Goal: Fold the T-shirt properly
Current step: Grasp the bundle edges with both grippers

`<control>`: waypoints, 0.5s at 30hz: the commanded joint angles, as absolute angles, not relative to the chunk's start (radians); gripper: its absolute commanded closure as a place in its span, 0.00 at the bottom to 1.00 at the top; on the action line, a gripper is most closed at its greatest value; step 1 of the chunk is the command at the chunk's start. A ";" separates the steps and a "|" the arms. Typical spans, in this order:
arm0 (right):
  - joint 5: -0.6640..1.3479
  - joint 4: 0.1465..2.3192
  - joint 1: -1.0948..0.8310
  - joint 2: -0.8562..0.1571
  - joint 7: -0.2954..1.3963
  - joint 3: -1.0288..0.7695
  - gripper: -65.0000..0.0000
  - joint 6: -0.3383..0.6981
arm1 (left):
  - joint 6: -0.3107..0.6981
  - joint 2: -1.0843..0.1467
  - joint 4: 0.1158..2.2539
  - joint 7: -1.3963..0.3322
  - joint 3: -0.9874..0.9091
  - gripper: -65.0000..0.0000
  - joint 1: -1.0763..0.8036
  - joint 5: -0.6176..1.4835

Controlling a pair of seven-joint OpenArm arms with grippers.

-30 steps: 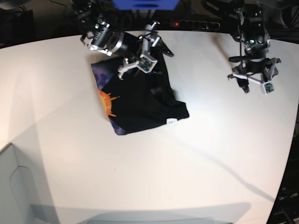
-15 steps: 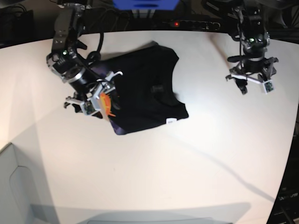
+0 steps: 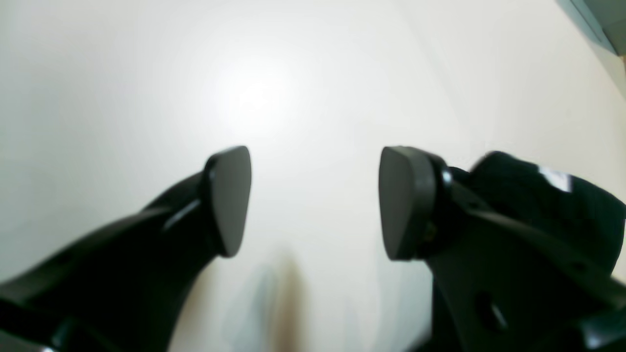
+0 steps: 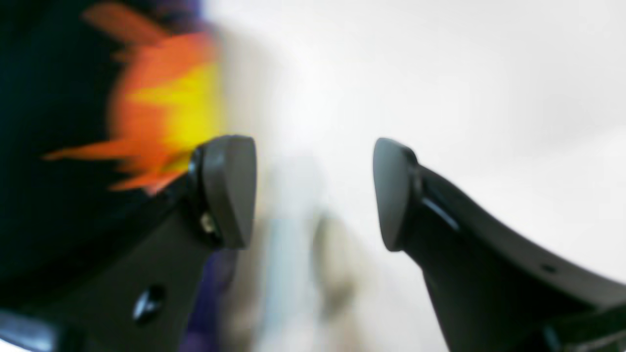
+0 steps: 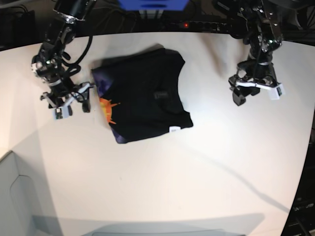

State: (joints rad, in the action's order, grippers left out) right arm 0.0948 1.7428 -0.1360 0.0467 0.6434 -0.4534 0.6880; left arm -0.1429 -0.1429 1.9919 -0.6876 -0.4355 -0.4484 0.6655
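The T-shirt (image 5: 142,101) lies folded into a compact, roughly rectangular bundle on the white desk (image 5: 162,182), toward the back and a little left of centre in the base view. Its upper face is mostly plain black. Along the left edge an orange sun print (image 5: 108,110) shows, with a strip of purple beside it and along the lower edge. A small white tag (image 5: 173,130) sits near the bundle's lower right corner; any writing on it is too small to read, and no brand or lettering can be made out anywhere on the cloth.

The right claw (image 5: 69,102) hangs over bare desk just left of the shirt, near the sun print but apart from it. In the right wrist view its two dark fingers (image 4: 230,190) stand wide apart with nothing between them, only the white surface below; the blurred orange and yellow sun (image 4: 161,112) and black cloth fill the left of that view, behind the left finger.

The left claw (image 5: 256,91) hovers over the desk well to the right of the shirt. In the left wrist view its fingers (image 3: 230,198) are likewise spread wide and grip nothing, with bare white desk showing through the gap. A corner of the black shirt with the white tag (image 3: 555,177) peeks out behind the right finger, its markings blurred beyond reading.
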 commanded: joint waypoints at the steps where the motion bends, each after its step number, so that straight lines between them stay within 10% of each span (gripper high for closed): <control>1: 0.127 1.799 -0.124 0.048 0.611 -0.447 0.41 0.698 | -0.145 -0.153 1.994 -0.670 -0.438 0.39 -0.446 0.671; 15: 0.125 1.643 0.054 0.128 0.602 -0.120 0.41 0.698 | -0.145 -0.153 1.957 -0.670 -0.438 0.39 -0.469 0.671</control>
State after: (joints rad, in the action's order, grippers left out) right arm 0.1131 1.6238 0.0414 0.1299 0.6212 -0.1169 0.6880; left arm -0.1459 -0.1440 1.9400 -0.6819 -0.4339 -0.4595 0.6674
